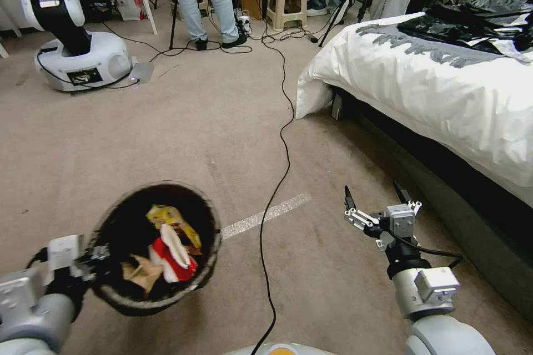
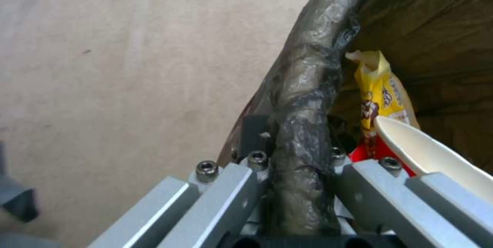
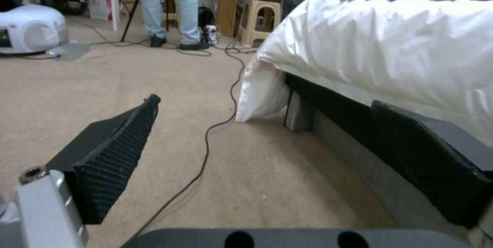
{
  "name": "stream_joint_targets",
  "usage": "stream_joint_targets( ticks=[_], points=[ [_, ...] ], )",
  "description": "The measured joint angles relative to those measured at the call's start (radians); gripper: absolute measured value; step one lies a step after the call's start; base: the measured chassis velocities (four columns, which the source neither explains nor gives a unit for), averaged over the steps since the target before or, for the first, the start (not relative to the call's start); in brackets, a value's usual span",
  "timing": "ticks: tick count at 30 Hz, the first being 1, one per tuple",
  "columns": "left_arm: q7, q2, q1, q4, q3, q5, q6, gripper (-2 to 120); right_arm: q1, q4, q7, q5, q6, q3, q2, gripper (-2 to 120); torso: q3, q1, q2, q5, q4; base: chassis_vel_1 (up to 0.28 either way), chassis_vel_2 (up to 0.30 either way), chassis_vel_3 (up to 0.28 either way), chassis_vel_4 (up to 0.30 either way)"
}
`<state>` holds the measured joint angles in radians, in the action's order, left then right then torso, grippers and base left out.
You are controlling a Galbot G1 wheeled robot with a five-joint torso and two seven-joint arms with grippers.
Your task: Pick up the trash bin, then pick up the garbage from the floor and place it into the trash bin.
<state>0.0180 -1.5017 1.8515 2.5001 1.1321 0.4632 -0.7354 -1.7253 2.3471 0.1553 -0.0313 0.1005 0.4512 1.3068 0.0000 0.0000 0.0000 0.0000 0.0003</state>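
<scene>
Big bed with white puffy duvet (image 1: 444, 89) runs along the right of the right claw, its dark base (image 3: 339, 113) just beside that claw in the right wrist view. Beige carpet floor (image 1: 183, 127) spreads under both claws, w/ a pale tape strip (image 1: 266, 215) lying between them. Thin black cable (image 1: 280, 166) snakes over the carpet from the far room, passing between the two claws, nearer the right one.

Small round dark plastic trash bin w/ dark brown-black bag liner (image 1: 116, 294) hangs off the floor at the left claw (image 1: 91, 263), mouth tilted up toward the head cam. Left claw is clenched on the bin's bag-wrapped rim (image 2: 303, 124): one finger outside, one inside, rim pinched between.

Right claw (image 1: 375, 193) hovers above the carpet, well apart from the bin, released & holding nothing; its black ribbed pads (image 3: 115, 159) stand spread wide.

Garbage sits inside the bin, just past the left claw: yellow snack wrapper (image 1: 166, 216) against the far wall, red-white wrapper (image 1: 180, 269) below it, white curved piece (image 2: 431, 155) over the red one, crumpled brown paper (image 1: 139, 273) beside them.
</scene>
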Motion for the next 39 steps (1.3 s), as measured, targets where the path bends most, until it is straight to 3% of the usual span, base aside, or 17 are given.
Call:
stream_joint_targets(
  ticks=[39],
  points=[
    [-0.006, 0.009, 0.009, 0.000, -0.067, -0.019, 0.000, 1, 0.008, 0.004, -0.002, 0.014, 0.012, -0.026, 0.051, 100, 0.000, 0.000, 0.000, 0.0000, -0.0003, 0.000, 0.000, 0.000, 0.000]
  ],
)
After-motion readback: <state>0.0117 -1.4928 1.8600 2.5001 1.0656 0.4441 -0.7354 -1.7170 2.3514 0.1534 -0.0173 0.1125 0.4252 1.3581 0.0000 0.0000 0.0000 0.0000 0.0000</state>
